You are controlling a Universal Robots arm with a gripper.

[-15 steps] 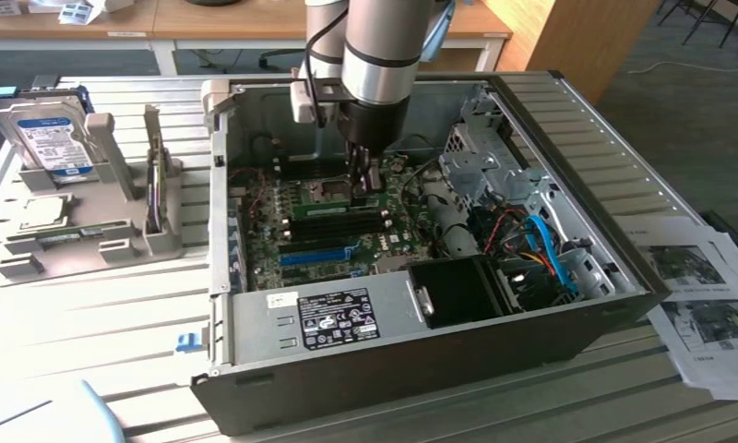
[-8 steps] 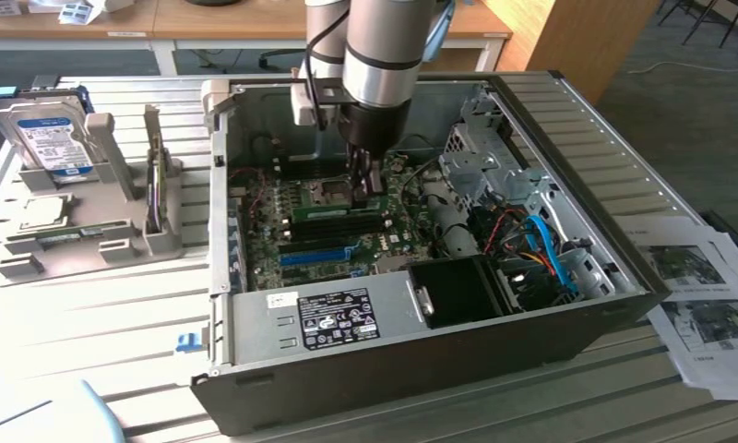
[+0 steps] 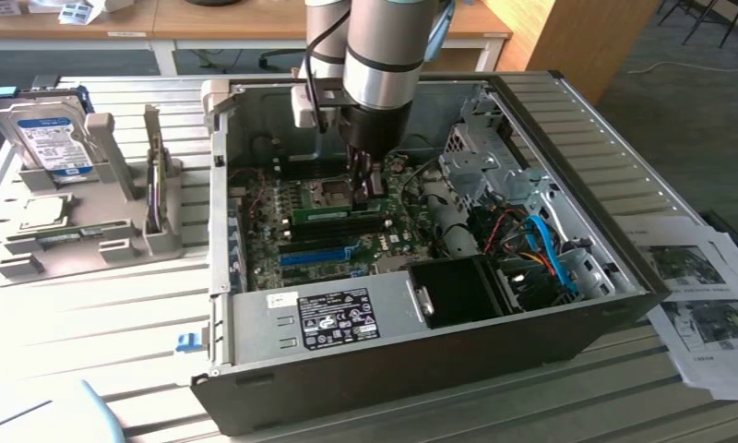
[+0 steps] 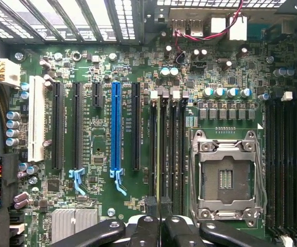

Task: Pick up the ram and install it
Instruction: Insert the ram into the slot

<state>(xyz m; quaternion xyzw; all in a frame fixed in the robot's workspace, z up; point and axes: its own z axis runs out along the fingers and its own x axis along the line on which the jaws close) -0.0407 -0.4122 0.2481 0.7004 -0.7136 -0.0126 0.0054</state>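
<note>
- Exterior view, nearest: power supply (image 3: pixel 332 314) with its label sits at the near edge of the open PC case (image 3: pixel 615 305). Not in play.
- Next back: blue expansion slot (image 3: pixel 314 256) on the motherboard (image 3: pixel 265 240).
- Just beyond it: ram (image 3: pixel 322 214), a thin green stick. Its long axis runs across the exterior view left to right, the same way as the slots.
- Gripper (image 3: pixel 372 189) hangs vertical over the board and is clamped narrowly on the ram. The stick juts from the fingers toward the exterior view's left.
- Wrist view: gripper (image 4: pixel 156 213) pinches the ram (image 4: pixel 158 154) edge-on. The edge lies along the memory slots (image 4: pixel 179 154), between the blue expansion slot (image 4: pixel 116 128) and the CPU socket (image 4: pixel 225 175).
- Key relation: ram is in hand, axis parallel to the slot bank, at the bank's blue-slot side. My read is that alignment looks right, so the remaining direction is straight down.
- Can't tell whether the bottom edge is seated or just above the slot.
- Far, exterior view's left: hard drive (image 3: pixel 49 138) on its stand, well apart.
</note>
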